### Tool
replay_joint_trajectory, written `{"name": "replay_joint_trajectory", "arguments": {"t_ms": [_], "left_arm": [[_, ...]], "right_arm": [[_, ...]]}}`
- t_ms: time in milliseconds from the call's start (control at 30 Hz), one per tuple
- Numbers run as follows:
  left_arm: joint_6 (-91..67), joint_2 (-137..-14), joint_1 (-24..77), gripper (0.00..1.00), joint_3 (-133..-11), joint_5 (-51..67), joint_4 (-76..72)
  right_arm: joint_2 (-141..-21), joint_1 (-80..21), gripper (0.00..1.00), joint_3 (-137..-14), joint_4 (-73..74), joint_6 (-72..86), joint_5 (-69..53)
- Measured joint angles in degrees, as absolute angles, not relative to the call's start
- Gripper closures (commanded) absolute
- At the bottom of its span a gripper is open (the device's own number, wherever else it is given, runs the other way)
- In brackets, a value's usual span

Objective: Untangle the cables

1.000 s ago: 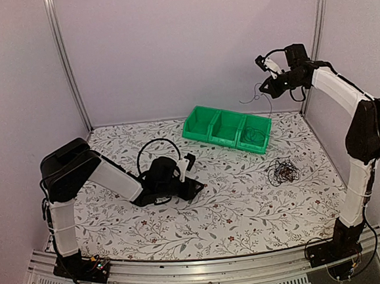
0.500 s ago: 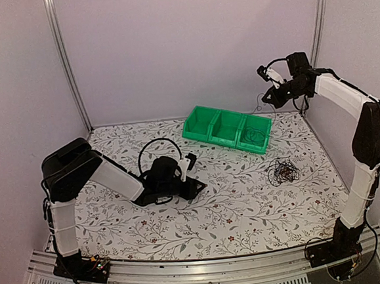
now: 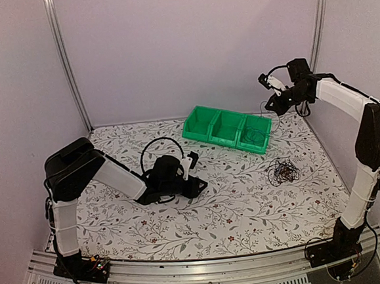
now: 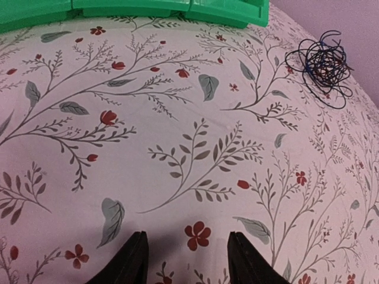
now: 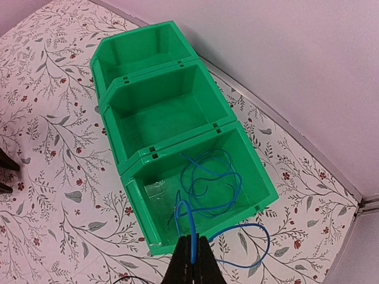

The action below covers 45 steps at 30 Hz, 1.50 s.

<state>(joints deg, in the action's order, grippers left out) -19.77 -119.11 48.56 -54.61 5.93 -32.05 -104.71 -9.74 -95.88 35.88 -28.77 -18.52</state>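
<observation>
Lowered since before, the right fingers [image 5: 190, 260] pinch a blue cable [image 5: 208, 177], mostly hanging above the green bin [image 5: 177, 65]'s end compartment. The left fingers [image 4: 131, 261] gape empty. An unsorted tangle [image 4: 323, 62] waits near the right edge of the surface [image 4: 177, 118].

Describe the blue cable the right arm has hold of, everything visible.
The blue cable is a very thin, flexible wire. Most of it hangs in loose loops above the green bin's end compartment. One strand rises to the right gripper, pinched in its shut jaws; another loop strays outside the bin's wall.
</observation>
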Motion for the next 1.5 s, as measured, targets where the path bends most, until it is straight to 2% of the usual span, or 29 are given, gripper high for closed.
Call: {"name": "replay_joint_trajectory", "arguments": {"t_ms": [233,467,633,1233,1500], "left_arm": [[-20.29,-119.28,48.73,0.55,-55.07,6.0,-31.73],[-20.88,-119.28,48.86,0.55,-55.07,5.72,-31.68],[-20.95,-119.26,48.88,0.55,-55.05,5.52,-31.7],[-20.86,-119.26,48.9,0.55,-55.05,5.5,-31.55],[-20.01,-119.15,48.93,0.55,-55.05,5.41,-31.09]], "right_arm": [[-104.33,-9.74,1.0,-94.59,35.99,-30.26,-16.99],[-111.7,-10.94,1.0,-101.54,35.75,-32.73,-15.05],[-115.96,-13.32,1.0,-101.86,35.81,-35.03,-13.19],[-122.69,-17.37,1.0,-108.18,35.59,-37.58,-14.48],[-124.79,-16.88,1.0,-105.67,35.18,-37.5,-13.56]]}}
